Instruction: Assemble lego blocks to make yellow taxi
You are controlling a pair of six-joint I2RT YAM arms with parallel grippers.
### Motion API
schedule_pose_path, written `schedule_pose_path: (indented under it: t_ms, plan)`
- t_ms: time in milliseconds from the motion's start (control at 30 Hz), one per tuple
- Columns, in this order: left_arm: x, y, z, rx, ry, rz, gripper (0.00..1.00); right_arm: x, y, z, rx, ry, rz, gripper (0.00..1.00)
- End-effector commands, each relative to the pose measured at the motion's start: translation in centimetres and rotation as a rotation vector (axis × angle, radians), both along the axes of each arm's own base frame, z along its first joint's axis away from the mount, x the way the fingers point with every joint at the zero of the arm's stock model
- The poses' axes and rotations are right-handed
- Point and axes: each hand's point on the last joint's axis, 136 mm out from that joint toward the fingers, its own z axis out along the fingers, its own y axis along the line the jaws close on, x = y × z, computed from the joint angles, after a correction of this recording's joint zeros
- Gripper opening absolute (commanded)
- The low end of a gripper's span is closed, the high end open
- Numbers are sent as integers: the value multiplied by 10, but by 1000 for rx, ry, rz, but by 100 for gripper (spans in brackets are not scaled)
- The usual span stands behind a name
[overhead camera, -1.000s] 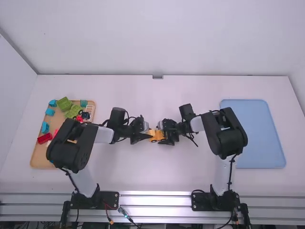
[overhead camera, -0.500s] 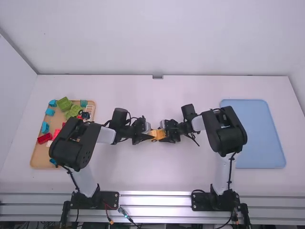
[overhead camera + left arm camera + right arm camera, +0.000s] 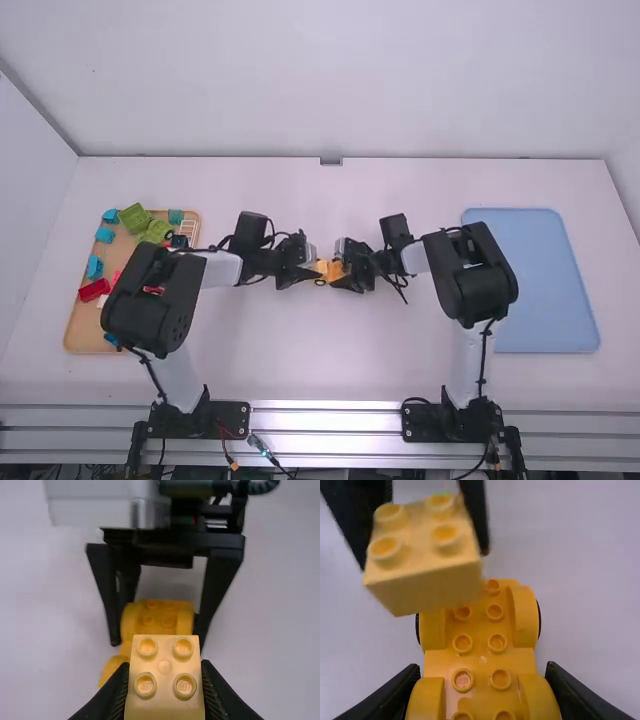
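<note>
Near the table's middle, my left gripper (image 3: 309, 270) faces my right gripper (image 3: 345, 275), with yellow pieces between them. In the left wrist view my left gripper (image 3: 165, 690) is shut on a pale yellow brick (image 3: 165, 667) with four studs. The yellow car base (image 3: 485, 655), studded and with rounded fenders and dark wheels, is held in my right gripper (image 3: 482, 692), shut on its sides. The brick (image 3: 420, 555) hangs above the base's far end, tilted against it; whether they touch I cannot tell.
At the left lies a wooden tray (image 3: 75, 325) with green, teal and red blocks, partly under the left arm. A light blue tray (image 3: 545, 280) lies at the right, beside the right arm.
The left gripper has shifted slightly up the high view and turned somewhat. My right gripper has also turned a little, and the car base with it.
</note>
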Motion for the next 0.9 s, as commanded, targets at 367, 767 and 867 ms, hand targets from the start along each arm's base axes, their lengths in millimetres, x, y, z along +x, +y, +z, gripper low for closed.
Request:
schedule_pose_path:
  t_ms: [367, 767, 867]
  plan:
    - [-13, -16, -23, -33, 33, -164, 2, -4, -3, -20, -167, 5, -39, 52]
    - [1, -18, -10, -27, 26, -158, 2, -11, -7, -28, -110, -56, -91, 58]
    - [6, -18, -5, -29, 30, -157, 2, -13, -8, -28, -101, -64, -100, 62]
